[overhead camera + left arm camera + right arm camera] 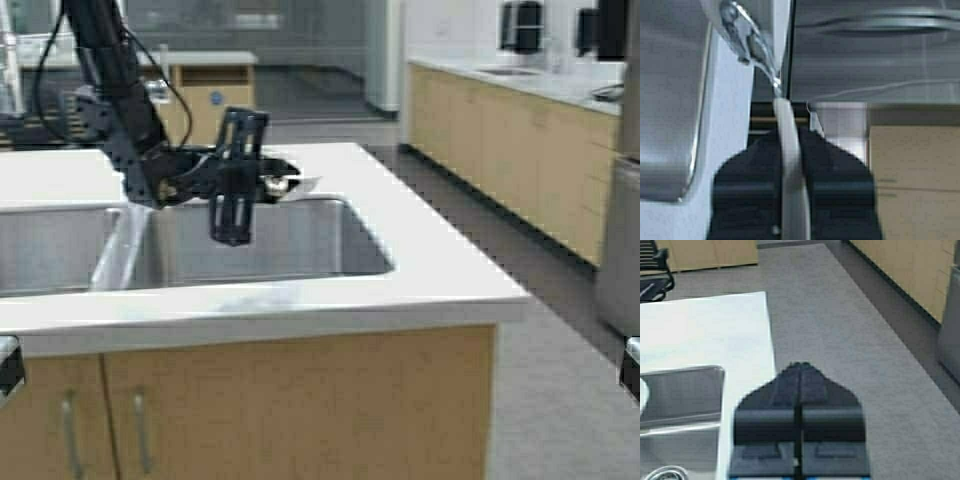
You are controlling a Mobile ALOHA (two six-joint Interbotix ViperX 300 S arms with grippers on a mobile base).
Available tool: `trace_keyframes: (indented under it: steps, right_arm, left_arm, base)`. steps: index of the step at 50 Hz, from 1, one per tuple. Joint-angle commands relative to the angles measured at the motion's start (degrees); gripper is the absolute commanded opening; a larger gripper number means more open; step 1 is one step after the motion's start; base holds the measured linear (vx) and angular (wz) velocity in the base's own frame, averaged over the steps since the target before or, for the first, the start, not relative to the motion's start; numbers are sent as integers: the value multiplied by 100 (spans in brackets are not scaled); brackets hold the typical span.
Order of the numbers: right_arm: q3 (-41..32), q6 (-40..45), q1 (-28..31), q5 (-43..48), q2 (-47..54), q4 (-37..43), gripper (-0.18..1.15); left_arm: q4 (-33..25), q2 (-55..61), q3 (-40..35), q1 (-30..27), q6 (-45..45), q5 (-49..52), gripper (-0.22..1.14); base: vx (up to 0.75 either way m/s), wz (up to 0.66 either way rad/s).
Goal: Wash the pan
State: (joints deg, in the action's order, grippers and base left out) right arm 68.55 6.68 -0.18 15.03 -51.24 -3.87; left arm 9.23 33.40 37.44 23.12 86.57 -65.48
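Note:
My left gripper [262, 182] reaches over the far side of the right sink basin [300, 245]. In the left wrist view it [790, 140] is shut on the pan's short white handle [790, 170], which runs up between the fingers to a metal bracket [747, 37]. A small white part of the pan [293, 184] shows just beyond the gripper, at the basin's far rim; most of the pan is hidden. My right gripper [799, 367] is shut and empty, held low off the counter's right end, over the grey floor.
The white counter [400, 250] holds two steel basins; the left basin [50, 250] lies beyond a narrow divider. The counter's front edge [260, 315] is close to me. A row of beige cabinets [520, 160] lines the right wall across an open floor aisle [560, 400].

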Motion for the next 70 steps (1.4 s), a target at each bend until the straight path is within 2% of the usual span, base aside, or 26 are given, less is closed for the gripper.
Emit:
trace_keyframes:
  steps: [1, 12, 25, 37, 45, 60, 70]
  right_arm:
    - [-105, 9, -9, 26, 44, -35, 6]
    - [-53, 0, -9, 35, 44, -44, 6]
    - [-18, 9, -9, 35, -97, -88, 6]
    - [97, 9, -9, 35, -123, -88, 6]
    - [53, 9, -9, 26, -114, -88, 6]
    - [88, 18, -9, 26, -79, -88, 6]
    - [79, 26, -9, 26, -70, -88, 6]
  left_arm:
    - [149, -334, 123, -316, -88, -316, 2]
    - [650, -299, 202, -879, -79, -439, 2]
    - [870, -132, 114, -1248, 79, -439, 3]
    - [1266, 97, 70, -1310, 782, -642, 2]
    - [1477, 316, 132, -1310, 1081, -1143, 2]
    - [2531, 439, 466, -1301, 1195, -1600, 3]
    - [3006, 475, 677, -1239, 1187, -1793, 2]
  base:
    - [19, 34]
    - [20, 38]
    - [18, 31]
    - [15, 21]
    - [14, 21]
    - [16, 23]
    - [13, 17]
